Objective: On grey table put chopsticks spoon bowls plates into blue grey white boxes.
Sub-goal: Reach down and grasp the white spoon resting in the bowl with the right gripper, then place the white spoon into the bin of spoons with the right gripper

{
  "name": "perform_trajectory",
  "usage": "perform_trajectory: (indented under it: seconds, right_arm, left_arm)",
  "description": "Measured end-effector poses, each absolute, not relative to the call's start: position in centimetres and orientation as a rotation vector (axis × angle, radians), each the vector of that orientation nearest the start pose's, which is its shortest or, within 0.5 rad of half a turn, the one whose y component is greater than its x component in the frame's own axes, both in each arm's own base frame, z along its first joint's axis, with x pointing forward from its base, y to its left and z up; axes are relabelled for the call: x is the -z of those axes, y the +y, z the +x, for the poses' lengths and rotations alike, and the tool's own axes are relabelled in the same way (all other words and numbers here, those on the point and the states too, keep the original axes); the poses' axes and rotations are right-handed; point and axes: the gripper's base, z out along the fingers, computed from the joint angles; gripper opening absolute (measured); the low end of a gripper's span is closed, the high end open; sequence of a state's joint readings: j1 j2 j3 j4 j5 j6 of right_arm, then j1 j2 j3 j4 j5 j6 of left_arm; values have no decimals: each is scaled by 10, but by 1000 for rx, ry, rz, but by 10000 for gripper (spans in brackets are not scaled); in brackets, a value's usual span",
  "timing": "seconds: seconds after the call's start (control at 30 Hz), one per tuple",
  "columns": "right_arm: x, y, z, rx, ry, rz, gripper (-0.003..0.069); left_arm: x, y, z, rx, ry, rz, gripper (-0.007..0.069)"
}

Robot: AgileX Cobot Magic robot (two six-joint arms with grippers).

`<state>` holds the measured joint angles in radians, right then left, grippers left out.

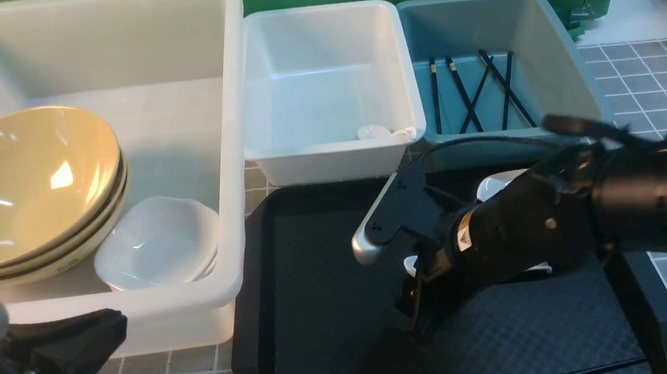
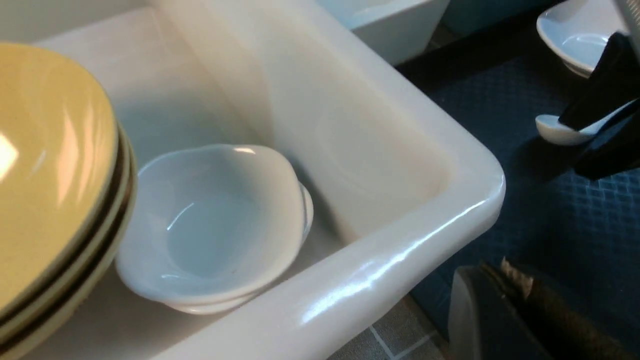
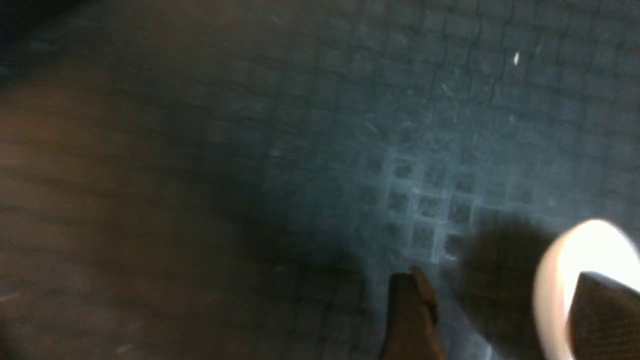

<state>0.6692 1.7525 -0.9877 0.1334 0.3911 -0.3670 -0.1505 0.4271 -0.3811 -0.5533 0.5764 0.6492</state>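
Right beside the parted jaws of the right gripper (image 3: 500,300): spoon (image 2: 560,131), on the black tray (image 1: 320,329), one finger overlapping its scoop in the wrist view. No grip on it that I can see. Left gripper (image 1: 117,322) is clenched on nothing visible, just on the near side of the big whitish box (image 1: 227,159). Ahead of those left jaws, that box holds a stack of three yellow bowls (image 1: 40,184) and, next to it, nested white plates (image 1: 152,243), two by the look of it. Beyond the right jaws, the blue-grey box (image 1: 588,87) has several chopsticks (image 1: 436,100) in; the white box (image 1: 331,148) has white spoonware (image 1: 373,131) in, count unclear. So bowls look done, the rest mostly done. Left to do: the spoon at the jaws, a white plate (image 2: 582,45) on the tray past them, and what looks like one chopstick (image 1: 593,370) at the tray's near edge. Another white bit (image 1: 541,267) behind the arm, can't tell what. Next is probably closing on the spoon; risk is nudging it instead.
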Motion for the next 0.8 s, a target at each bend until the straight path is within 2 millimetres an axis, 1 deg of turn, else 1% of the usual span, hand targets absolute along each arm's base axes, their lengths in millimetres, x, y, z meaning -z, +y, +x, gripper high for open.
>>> perform_trajectory:
  seconds: [0.07,0.1,0.2,0.27,0.3,0.33,0.37,0.4,0.43,0.47,0.53,0.57,0.6,0.63,0.67,0.7,0.77,0.8]
  right_arm:
    - [-165,214,269,-202,2392,-1179,419]
    - [-157,212,276,-189,2403,-1161,394]
    - [-155,210,280,-187,2399,-1136,337]
    - [-156,209,280,-188,2399,-1126,236]
    - [-157,209,280,-188,2398,-1126,216]
    - [-158,209,279,-190,2400,-1127,144]
    - [-159,209,279,-190,2399,-1127,134]
    - [-166,208,278,-193,2386,-1123,67]
    - [-172,207,276,-197,2382,-1122,57]
    - [-179,206,274,-200,2376,-1121,55]
    - [-201,203,269,-218,2348,-1106,55]
    - [-209,202,268,-223,2335,-1101,55]
    - [-227,202,267,-234,2289,-1082,55]
    - [-230,202,267,-236,2281,-1079,55]
    - [-249,202,268,-247,2219,-1052,55]
    - [-262,203,269,-255,2171,-1029,55]
    - [-281,206,274,-265,2087,-991,55]
    - [-295,211,281,-269,2006,-954,55]
  left_arm:
    - [-267,-38,79,276,1954,505,-8]
    - [-264,-37,75,267,1939,506,-8]
    - [-263,-36,72,253,1910,500,-8]
    - [-263,-35,69,245,1886,492,-8]
    - [-264,-35,69,243,1883,491,-8]
    - [-264,-35,69,241,1875,488,-8]
    - [-264,-35,69,241,1875,488,-8]
    - [-265,-34,68,239,1868,486,-8]
    - [-265,-34,68,239,1866,486,-8]
    - [-265,-34,68,238,1865,485,-8]
    - [-265,-34,68,238,1865,485,-8]
    - [-265,-34,68,238,1865,485,-8]
    - [-265,-34,68,238,1864,484,-8]
    - [-265,-34,68,238,1864,484,-8]
    - [-265,-34,68,238,1864,484,-8]
    - [-265,-34,68,237,1863,483,-8]
    - [-265,-34,68,237,1863,483,-8]
    - [-265,-34,68,237,1863,483,-8]
